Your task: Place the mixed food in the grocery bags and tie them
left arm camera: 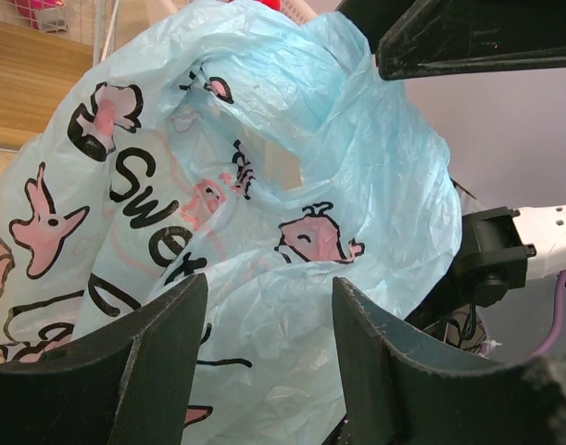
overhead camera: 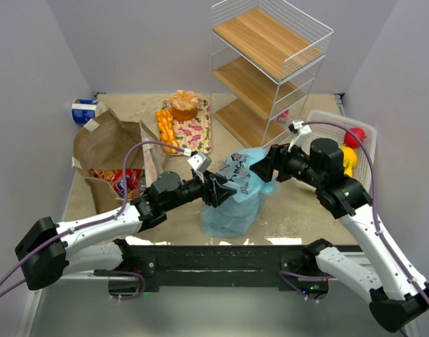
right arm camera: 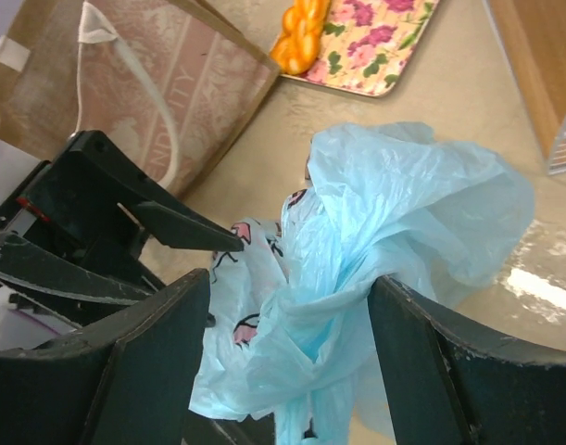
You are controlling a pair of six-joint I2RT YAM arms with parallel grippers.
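The light-blue plastic grocery bag [overhead camera: 232, 200] stands at the table's near middle, its top gathered and twisted. From the left, my left gripper [overhead camera: 218, 188] is up against the bag's upper side. Its jaws [left arm camera: 269, 287] stand apart with printed plastic [left arm camera: 264, 139] bulging between them. My right gripper [overhead camera: 262, 168] reaches the bag's top from the right. It is open [right arm camera: 290, 278], with the twisted handles [right arm camera: 357, 278] hanging between its fingers and brushing the right one. The brown paper bag [overhead camera: 105, 140] lies open at the left, with red snack packets [overhead camera: 123, 181] inside. A blue-and-silver can [overhead camera: 84, 111] lies at the far left.
A floral tray [overhead camera: 196, 130] with an orange cake [overhead camera: 185, 105] and a braided bread loaf sits behind the bags. A wire shelf rack [overhead camera: 270, 63] stands at the back right. A white basket [overhead camera: 340, 119] on the right holds red and yellow items [overhead camera: 351, 144].
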